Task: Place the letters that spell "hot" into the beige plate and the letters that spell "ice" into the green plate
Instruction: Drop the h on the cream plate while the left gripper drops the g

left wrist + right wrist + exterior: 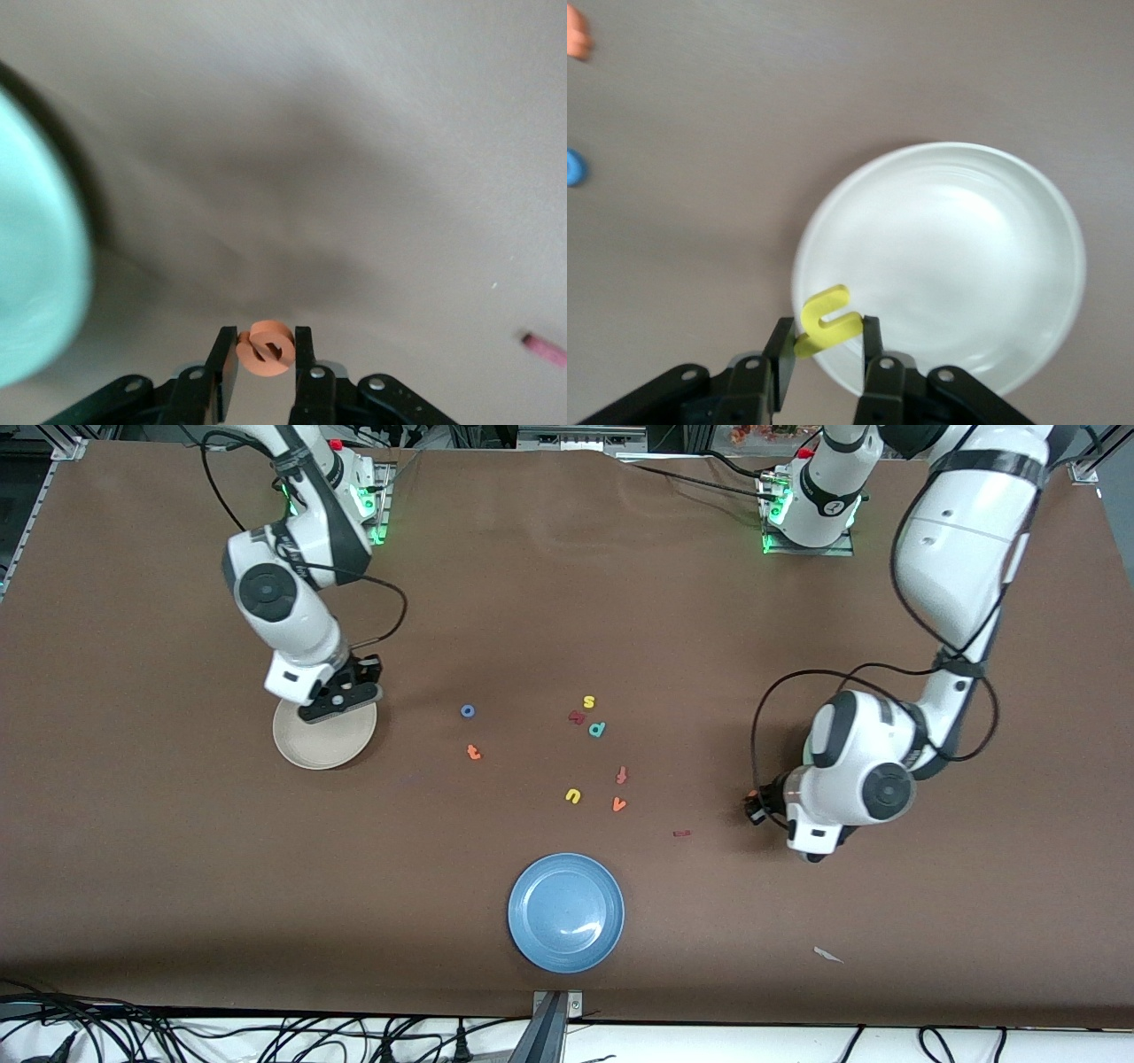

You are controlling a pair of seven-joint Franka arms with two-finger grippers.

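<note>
Over the rim of the beige plate [948, 266], toward the right arm's end of the table, the right gripper [825, 347] pinches the yellow h [826, 320] between its fingers, the letter tilted and clear of the plate's surface. At the left arm's end, the left gripper [265, 356] is closed on the orange e [266, 347] and hangs above bare brown table [567, 602], with the green plate [35, 257] just beside it, largely hidden under the arm in the front view. Between the two arms lie the letters not yet placed: the blue o [468, 711] and the orange t [474, 753] sit apart from each other, nearer the beige plate than the rest, with open table between them and that plate. The maroon i [681, 833] lies alone near the left gripper. A loose cluster holds the yellow s [588, 702], a dark red letter [577, 717] touching or nearly touching it, a teal letter [597, 730], the red-orange f [622, 775], the yellow u [572, 795] and the orange v [618, 804]. Closest to the front camera sits the blue plate [532, 930], well apart from the letters.
</note>
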